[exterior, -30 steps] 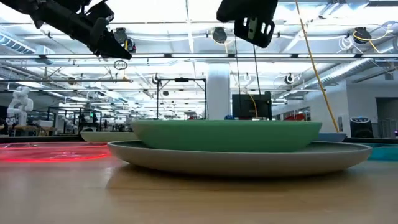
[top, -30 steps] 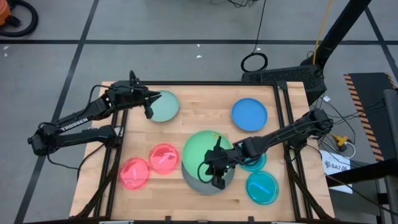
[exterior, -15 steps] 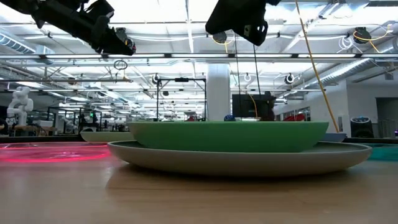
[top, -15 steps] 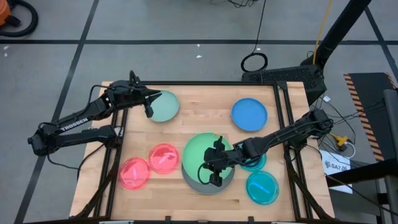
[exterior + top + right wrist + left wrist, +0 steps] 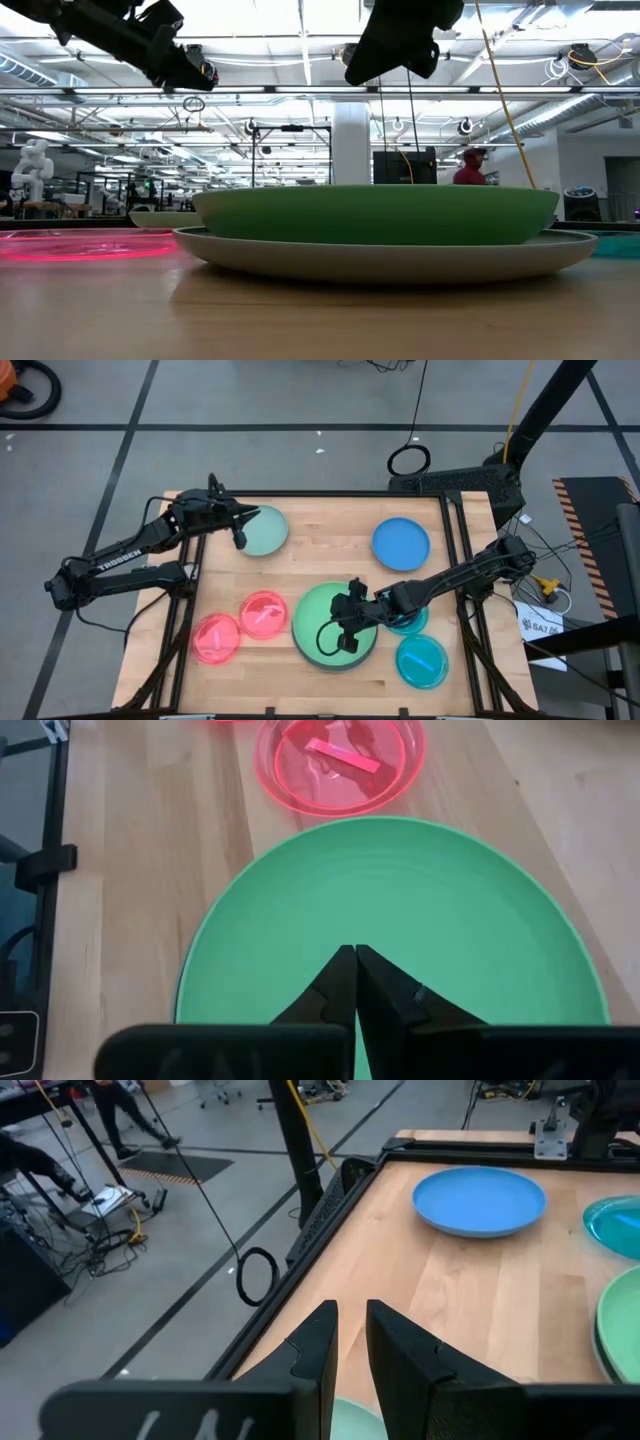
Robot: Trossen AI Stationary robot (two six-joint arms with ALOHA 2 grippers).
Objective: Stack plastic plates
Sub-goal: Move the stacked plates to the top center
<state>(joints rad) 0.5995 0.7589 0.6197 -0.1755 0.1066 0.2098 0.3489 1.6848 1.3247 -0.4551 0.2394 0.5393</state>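
Large green plate (image 5: 335,625): near table (image 5: 330,540) front centre, nested on grey plate (image 5: 380,258) (only rim visible at table height). Right gripper (image 5: 348,632): above green plate, fingers pressed together, holding nothing. Left gripper (image 5: 240,532): poised over pale mint plate (image 5: 264,531), fingers narrowly parted, empty.

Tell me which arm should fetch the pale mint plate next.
Left. Its pincer hovers at the pale mint plate's edge, while the right pincer is over the green plate, across the table.
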